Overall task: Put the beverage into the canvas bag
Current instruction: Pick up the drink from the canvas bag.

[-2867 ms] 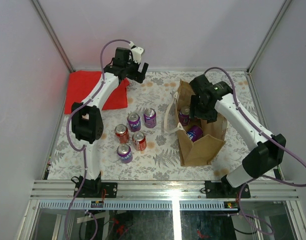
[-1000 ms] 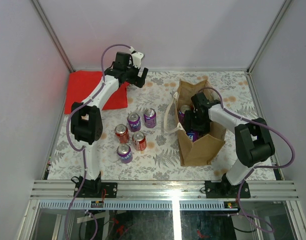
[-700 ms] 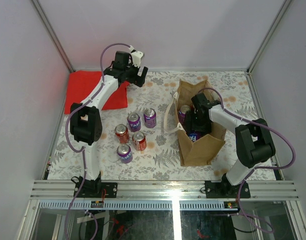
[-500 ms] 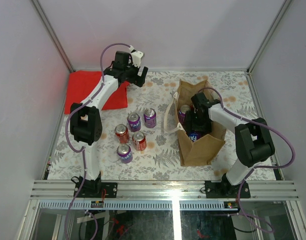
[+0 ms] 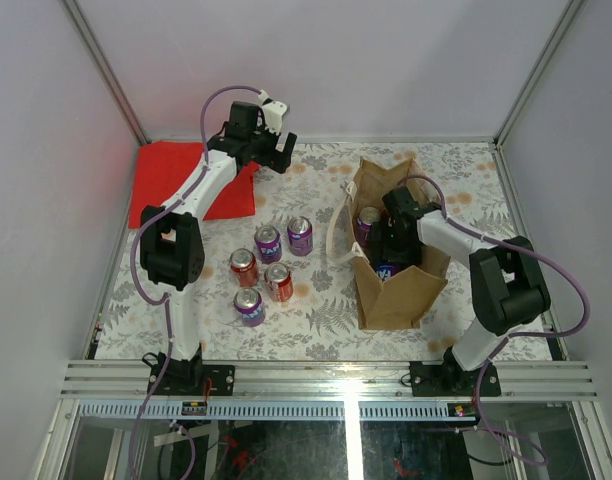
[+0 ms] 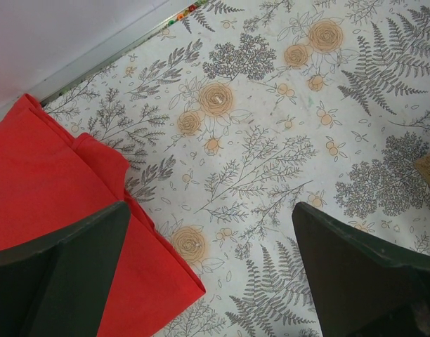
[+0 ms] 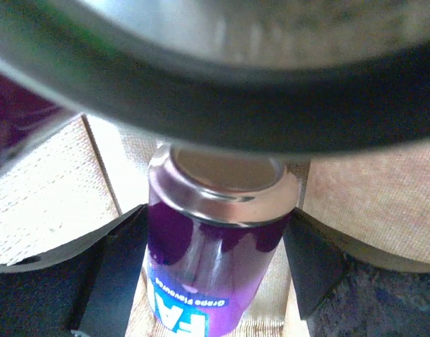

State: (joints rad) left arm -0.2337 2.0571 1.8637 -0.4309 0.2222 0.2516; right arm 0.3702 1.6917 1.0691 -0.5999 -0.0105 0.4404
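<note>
My left gripper (image 6: 211, 225) hangs spread wide above the edge of the flat red cloth (image 6: 53, 189). Further right sits the tan-brown boxy canvas bag (image 5: 398, 300), mouth open. Inside it, my right gripper (image 7: 216, 232) clasps a glossy purple drink can (image 7: 201, 281) with a silver rim.

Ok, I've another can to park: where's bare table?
Bare tablecloth at the back, between the red cloth and the canvas bag, and along the near edge before the five cans. Crowded: those cans, and the bag, where the right gripper holds a purple can.
</note>
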